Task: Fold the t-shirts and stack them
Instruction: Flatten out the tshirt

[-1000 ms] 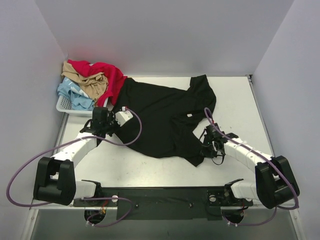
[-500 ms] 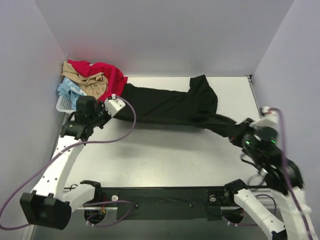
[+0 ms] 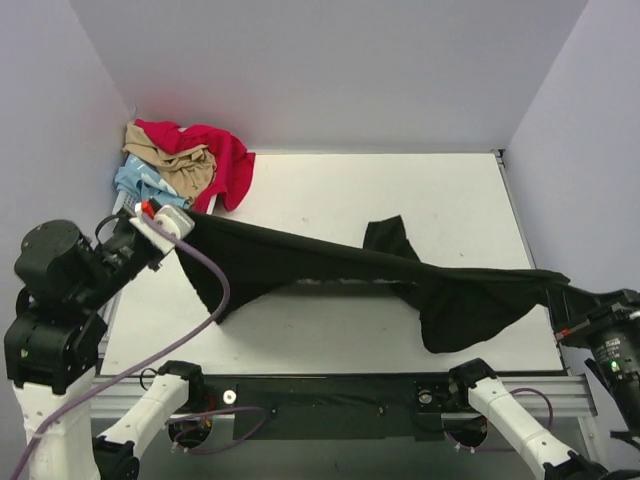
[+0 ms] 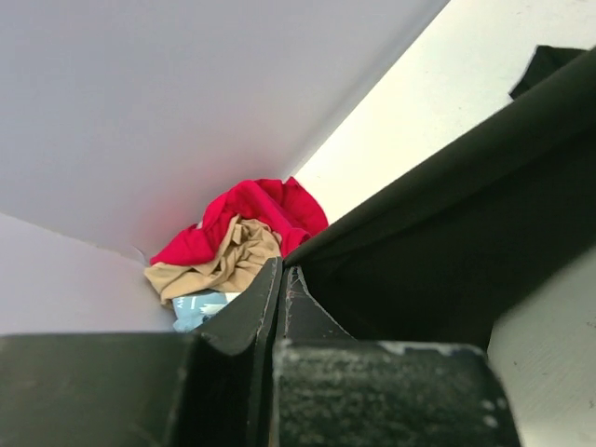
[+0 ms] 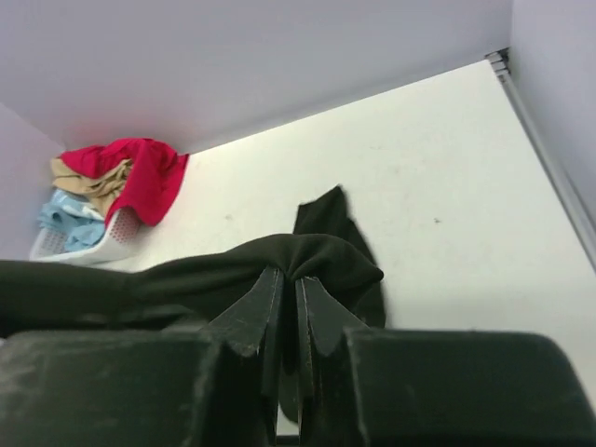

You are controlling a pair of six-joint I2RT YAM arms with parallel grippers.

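At the far left corner of the table [image 3: 330, 190], the red t-shirt [image 3: 215, 150], the tan t-shirt [image 3: 178, 162] and the pale blue t-shirt [image 3: 138, 185] lie heaped where they were a second ago, over the white basket [image 5: 102, 244]. Just in front of that heap, the left gripper [image 3: 172, 226] has risen and drawn back toward the left wall. A second ago it sat low over the table at the shirt's left edge.

Its fingers [image 4: 265, 298] are pressed together on a fold of the black t-shirt [image 3: 330, 265]. In the left wrist view the cloth leaves the fingertips directly and runs off to the right as a taut dark sheet.

A second ago this shirt lay spread flat on the table. Half a second ago it was pulled into a narrow band along the far side. Now it is off the surface, strung between the two arms as a sagging band. Its wider lower part droops toward the right, and one dark flap shows against the table behind the middle.

At the right edge, the right gripper [image 3: 556, 291] has swung up and outward from its earlier spot by the shirt's near hem. Its fingers [image 5: 256, 312], earlier partly apart, now pinch a bunched ridge of the black cloth at their tips.
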